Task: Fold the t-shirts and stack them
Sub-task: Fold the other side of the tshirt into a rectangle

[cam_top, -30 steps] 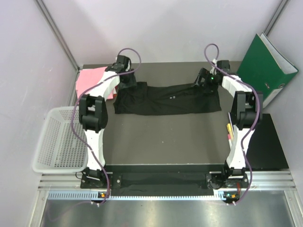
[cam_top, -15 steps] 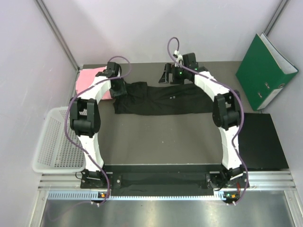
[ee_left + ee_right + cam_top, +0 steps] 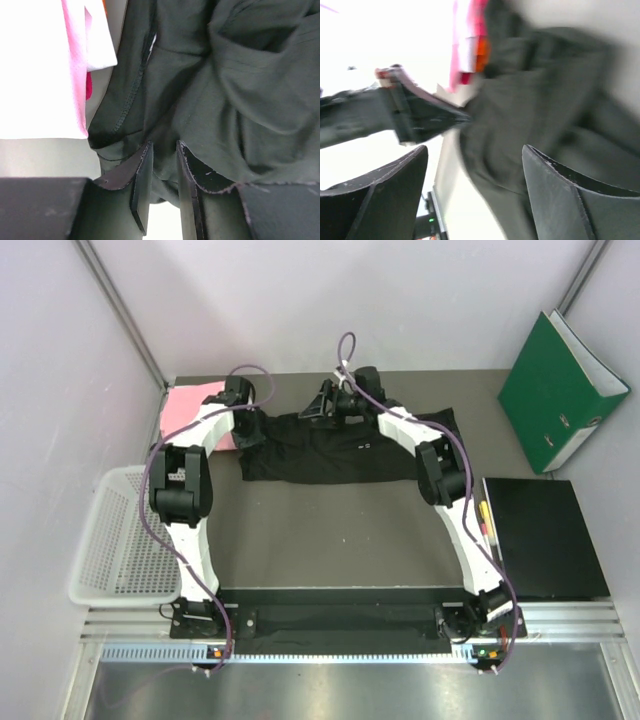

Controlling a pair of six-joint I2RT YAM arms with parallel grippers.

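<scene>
The black t-shirt (image 3: 340, 455) lies as a long, rumpled band across the far part of the table (image 3: 340, 530), running left to right. The left gripper (image 3: 164, 150) is at the shirt's left end, its 2 fingers (image 3: 142, 172) closing over the black cloth with only a thin gap between them. The right gripper (image 3: 475, 147) hangs over the shirt's far edge near its middle, its 2 fingers spread wide and holding nothing (its wrist view is blurred). The light pink t-shirt (image 3: 195, 408) sits in the far left corner, just left of the black shirt. A sliver of the darker pink-red t-shirt (image 3: 89, 86) shows beneath it. A white mesh basket (image 3: 120, 540) stands at the table's left side, and a green binder (image 3: 560, 375) leans at the far right.
</scene>
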